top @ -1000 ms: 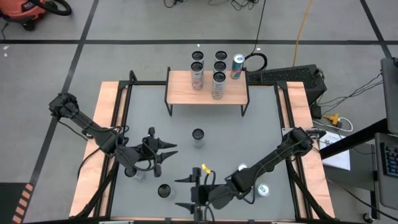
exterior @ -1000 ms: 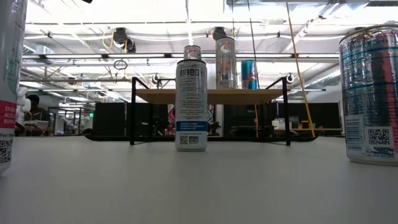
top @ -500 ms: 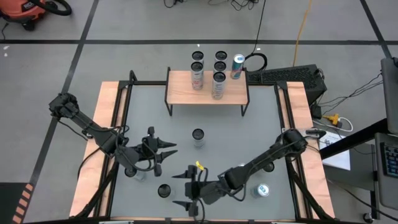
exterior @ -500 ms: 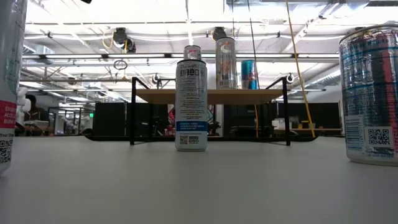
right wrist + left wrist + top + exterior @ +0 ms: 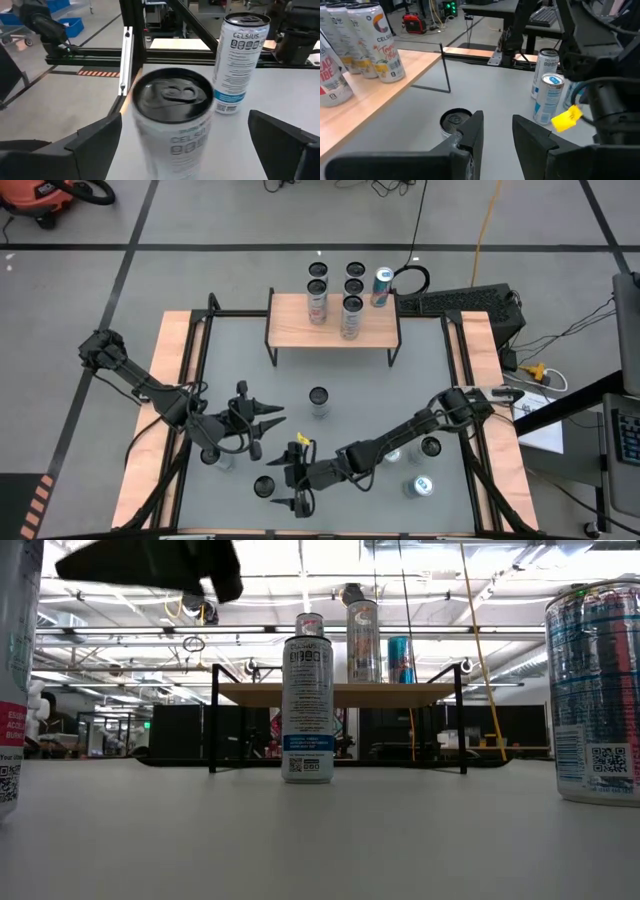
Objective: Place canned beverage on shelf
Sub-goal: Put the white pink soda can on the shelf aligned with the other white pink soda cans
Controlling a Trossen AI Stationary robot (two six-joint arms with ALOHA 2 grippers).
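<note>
Black-lidded can (image 5: 172,125) between spread end effector (image 5: 185,145)

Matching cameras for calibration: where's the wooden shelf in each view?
High view: shelf at the table's far edge, centred.
Low view: shelf mid-picture, behind the lone can.
Left wrist view: shelf along the picture's left side.
Right wrist view: not in it.
Shared landmark: the cans on the shelf, seen in all three of those views.

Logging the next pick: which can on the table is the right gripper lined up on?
The black-topped can at the table's near edge, directly ahead of the open right gripper.
</note>
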